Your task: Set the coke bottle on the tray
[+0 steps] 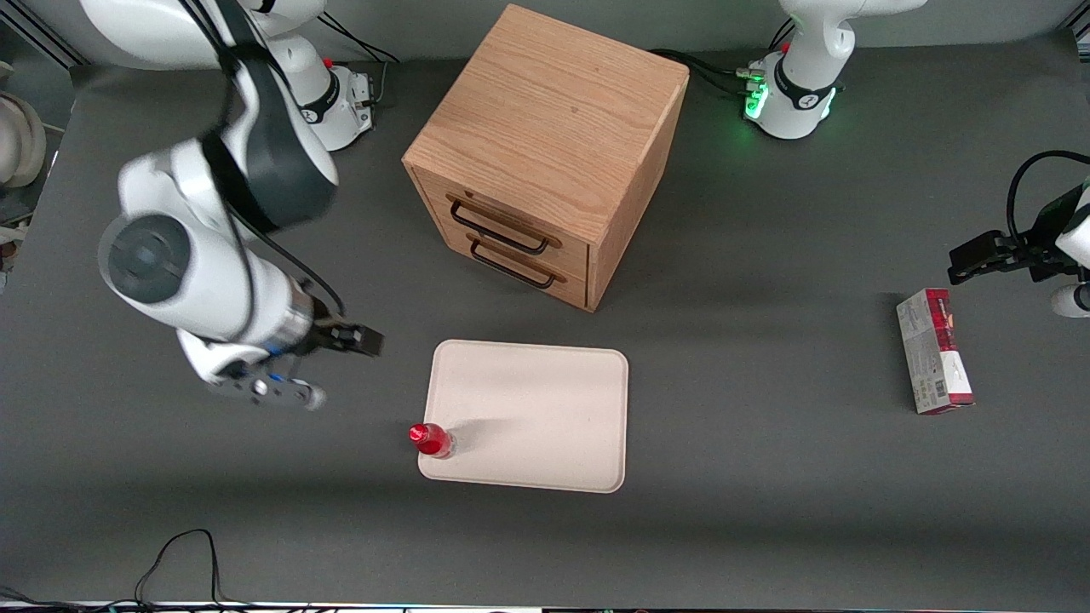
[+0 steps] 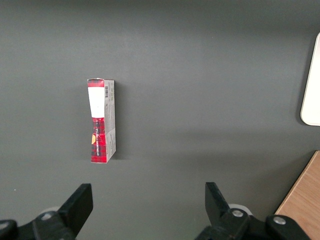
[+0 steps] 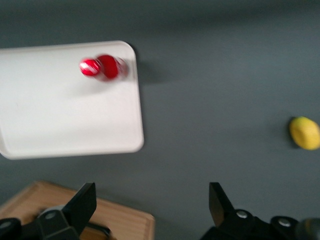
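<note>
Red and upright, the coke bottle point(image 1: 432, 440) is seen standing on the tray point(image 1: 545, 409), at the corner nearest the working arm and the front camera, so the placement is judged done. The tray lies on the grey table point(image 1: 766, 528) in front of the wooden drawer cabinet point(image 1: 545, 153). The pincer point(image 1: 362, 340) is held apart from the bottle, above bare table toward the working arm's end, its fingers point(image 3: 82, 202) spread wide and empty, the forearm raised and angled toward the tray.

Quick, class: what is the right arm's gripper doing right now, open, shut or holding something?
Gripper: open, empty, above bare table beside the tray; coke bottle stands on tray.
</note>
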Robot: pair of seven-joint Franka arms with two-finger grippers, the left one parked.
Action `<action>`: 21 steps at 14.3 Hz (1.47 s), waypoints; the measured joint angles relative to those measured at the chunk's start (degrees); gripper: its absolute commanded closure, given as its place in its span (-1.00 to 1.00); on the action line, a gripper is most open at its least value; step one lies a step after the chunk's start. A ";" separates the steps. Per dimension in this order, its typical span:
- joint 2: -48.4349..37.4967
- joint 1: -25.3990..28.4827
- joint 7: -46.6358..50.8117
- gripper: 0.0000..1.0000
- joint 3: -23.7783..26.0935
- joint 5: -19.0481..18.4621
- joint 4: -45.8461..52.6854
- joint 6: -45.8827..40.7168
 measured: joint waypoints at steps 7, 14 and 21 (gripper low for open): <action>-18.79 -0.12 -10.43 -1.00 -4.20 0.00 -21.04 -0.31; -19.82 -0.12 -13.37 -1.00 -7.70 0.00 -23.71 0.68; -19.90 0.02 -13.57 -1.00 -8.42 0.00 -23.77 0.73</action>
